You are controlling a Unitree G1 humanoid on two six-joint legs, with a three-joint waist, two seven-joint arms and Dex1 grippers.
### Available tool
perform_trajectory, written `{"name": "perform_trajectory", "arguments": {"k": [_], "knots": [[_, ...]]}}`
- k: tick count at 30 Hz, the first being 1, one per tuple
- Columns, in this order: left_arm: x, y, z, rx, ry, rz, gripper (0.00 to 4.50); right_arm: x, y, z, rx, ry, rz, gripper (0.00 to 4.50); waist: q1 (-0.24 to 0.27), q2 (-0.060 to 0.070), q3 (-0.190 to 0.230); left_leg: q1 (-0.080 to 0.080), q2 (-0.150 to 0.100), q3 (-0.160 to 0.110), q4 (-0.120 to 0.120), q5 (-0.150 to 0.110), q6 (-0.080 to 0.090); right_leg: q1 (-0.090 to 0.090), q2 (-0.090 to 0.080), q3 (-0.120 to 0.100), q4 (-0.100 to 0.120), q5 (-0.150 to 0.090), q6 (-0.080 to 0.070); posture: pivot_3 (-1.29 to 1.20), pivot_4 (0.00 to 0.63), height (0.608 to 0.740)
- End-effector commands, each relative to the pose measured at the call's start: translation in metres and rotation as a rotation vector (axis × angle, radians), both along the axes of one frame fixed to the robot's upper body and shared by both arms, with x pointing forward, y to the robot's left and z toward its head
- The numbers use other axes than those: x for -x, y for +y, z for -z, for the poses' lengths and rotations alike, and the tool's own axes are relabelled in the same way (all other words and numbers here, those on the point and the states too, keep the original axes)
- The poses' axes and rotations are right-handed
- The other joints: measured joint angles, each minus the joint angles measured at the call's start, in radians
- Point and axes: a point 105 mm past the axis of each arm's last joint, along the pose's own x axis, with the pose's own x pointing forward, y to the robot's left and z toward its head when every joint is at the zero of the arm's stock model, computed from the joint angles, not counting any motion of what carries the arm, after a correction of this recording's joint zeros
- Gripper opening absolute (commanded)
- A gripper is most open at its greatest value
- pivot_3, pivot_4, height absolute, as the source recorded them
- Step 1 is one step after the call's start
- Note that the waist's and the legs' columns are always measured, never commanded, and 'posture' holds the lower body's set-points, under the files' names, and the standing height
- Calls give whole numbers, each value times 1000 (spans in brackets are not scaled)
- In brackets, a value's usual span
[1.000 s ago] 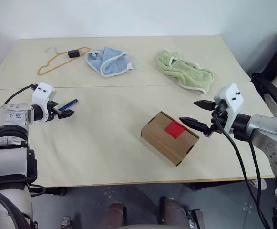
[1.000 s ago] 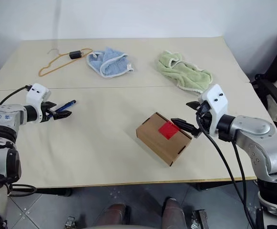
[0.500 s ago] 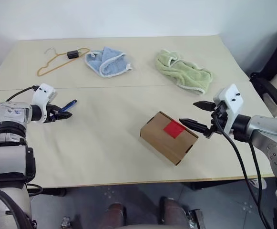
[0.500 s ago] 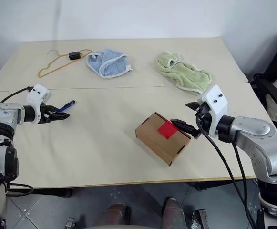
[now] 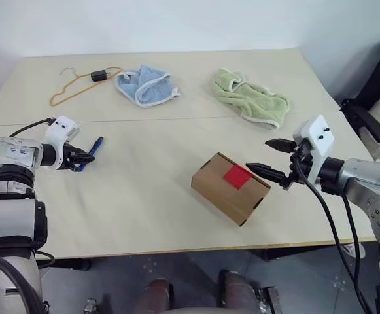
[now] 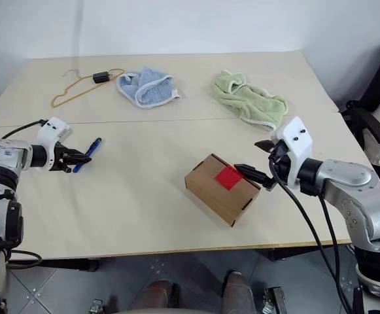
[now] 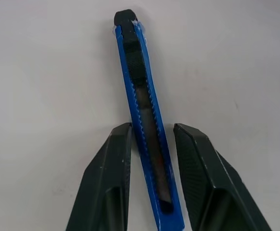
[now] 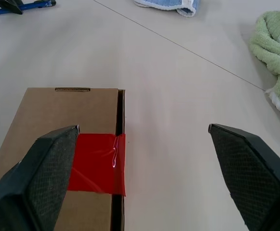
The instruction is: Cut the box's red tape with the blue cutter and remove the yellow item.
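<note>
Left of the box [image 5: 231, 196], head view: blue cutter [image 5: 90, 152] flat on table [image 5: 150, 196], left gripper [image 5: 80, 157] at it; right gripper [image 5: 273, 159] spread wide beside red tape [image 5: 239, 176]. Left wrist view: fingers [image 7: 112, 163] straddle cutter's rear half, small gaps, not yet pinching. Cutter likely light, stiff, slick plastic; grip mid-body.

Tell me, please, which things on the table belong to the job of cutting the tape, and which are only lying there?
For the job:
- box
- red tape
- blue cutter, between the left claw fingers

Only lying about:
- orange hanger
- blue cloth
- green towel
</note>
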Motion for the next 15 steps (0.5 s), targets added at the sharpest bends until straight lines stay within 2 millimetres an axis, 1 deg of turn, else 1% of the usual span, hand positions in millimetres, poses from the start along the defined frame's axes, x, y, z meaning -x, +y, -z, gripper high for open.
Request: {"name": "perform_trajectory", "arguments": {"k": [1, 4, 11, 13, 15], "knots": [[17, 20, 19, -51, 105, -56, 1372, 3, -1, -12, 13, -51, -3, 4500, -4, 0, 0, 0, 0, 0, 0, 0, 0, 0, 0, 0, 0, 0, 0, 0, 150, 740], [16, 20, 18, -56, 103, -53, 752, 3, 0, -12, 13, -51, -3, 4500, -8, 0, 0, 0, 0, 0, 0, 0, 0, 0, 0, 0, 0, 0, 0, 0, 150, 740], [16, 14, 12, -63, 104, 16, 752, 2, -2, -13, 14, -50, -1, 4500, -14, 0, 0, 0, 0, 1, 0, 0, 0, 0, 0, 1, 1, 0, 0, 0, 150, 740], [14, 4, 5, -63, 76, 117, 752, 3, -2, -14, 15, -51, -1, 4500, -14, 0, 0, 0, 0, 1, 0, 0, 1, 0, 0, 1, 0, 0, 0, 0, 150, 740], [16, -12, -1, -15, 47, 245, 752, 4, -2, -16, 15, -54, -3, 4500, -11, 0, 0, 0, 0, 1, 0, -1, 1, 0, 0, 1, 0, 0, 0, 0, 150, 740]]}}
